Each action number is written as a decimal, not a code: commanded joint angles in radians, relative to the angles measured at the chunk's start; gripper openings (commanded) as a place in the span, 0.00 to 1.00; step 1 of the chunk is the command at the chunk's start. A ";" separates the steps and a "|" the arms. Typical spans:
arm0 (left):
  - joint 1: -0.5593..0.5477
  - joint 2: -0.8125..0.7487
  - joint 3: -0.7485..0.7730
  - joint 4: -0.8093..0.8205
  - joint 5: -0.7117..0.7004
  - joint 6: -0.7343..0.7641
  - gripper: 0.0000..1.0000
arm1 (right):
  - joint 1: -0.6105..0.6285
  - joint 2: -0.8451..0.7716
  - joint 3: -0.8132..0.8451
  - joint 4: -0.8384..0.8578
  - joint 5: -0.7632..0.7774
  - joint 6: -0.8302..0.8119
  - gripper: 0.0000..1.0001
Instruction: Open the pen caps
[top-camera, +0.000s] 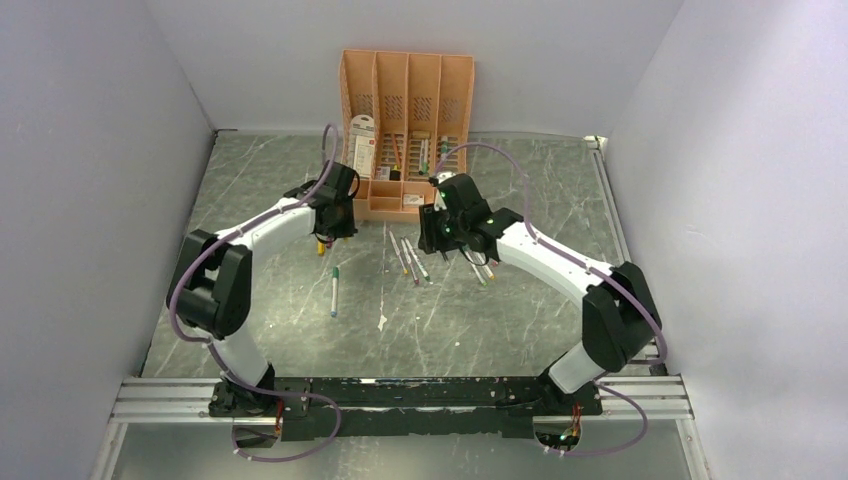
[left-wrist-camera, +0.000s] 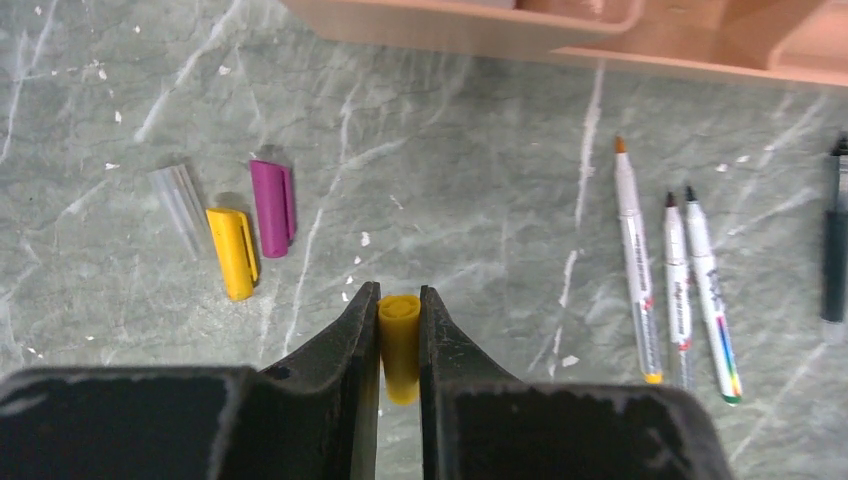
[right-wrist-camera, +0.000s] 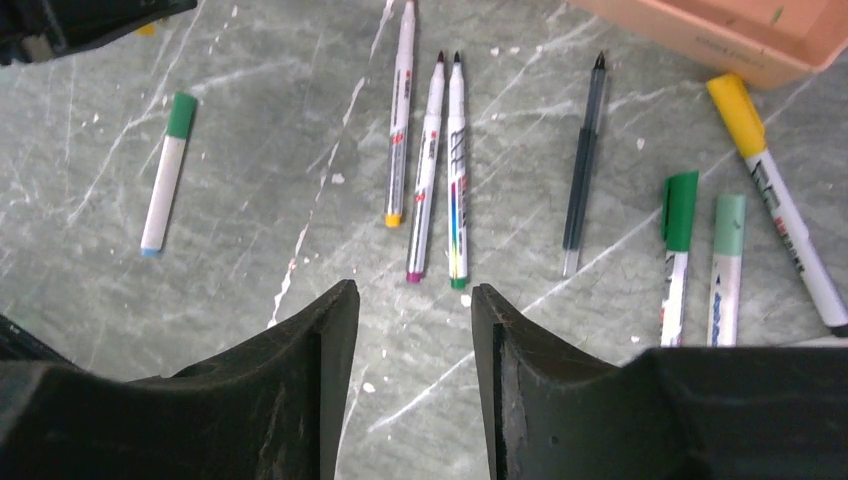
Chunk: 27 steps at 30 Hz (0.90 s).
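The left hand (left-wrist-camera: 400, 300) is clamped on a short yellow plastic cap (left-wrist-camera: 400, 335), held over the grey-green marbled counter (left-wrist-camera: 470, 200). It is close to the peach-orange plastic organiser (left-wrist-camera: 470, 30) that stands on the far side.

Left of this hand, three loose caps lie on the counter: a purple cap (left-wrist-camera: 272, 207), a second yellow cap (left-wrist-camera: 232, 252) just beside it, and a clear cap (left-wrist-camera: 180, 205) furthest left. To its right lie three thin uncapped pens (left-wrist-camera: 678, 290) with pale barrels, side by side, tips pointing far.

The right hand (right-wrist-camera: 412, 300) hovers with its fingers apart and nothing between them, just near of those three pens. Further right lie:
- a dark slim pen (right-wrist-camera: 583, 160)
- a green-capped pen (right-wrist-camera: 678, 255)
- a pale-green-capped pen (right-wrist-camera: 727, 265)
- a yellow-capped marker (right-wrist-camera: 775, 200)

A lone white pen with a green cap (right-wrist-camera: 167, 170) lies well apart to the left.
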 joint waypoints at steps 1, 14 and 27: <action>0.012 0.042 0.033 -0.034 -0.064 0.015 0.13 | -0.002 -0.061 -0.057 0.001 -0.043 0.018 0.46; 0.021 0.180 0.105 -0.069 -0.195 0.015 0.16 | 0.002 -0.075 -0.099 0.035 -0.086 0.020 0.48; 0.027 0.244 0.138 -0.071 -0.208 0.015 0.23 | 0.003 -0.078 -0.112 0.042 -0.088 0.014 0.50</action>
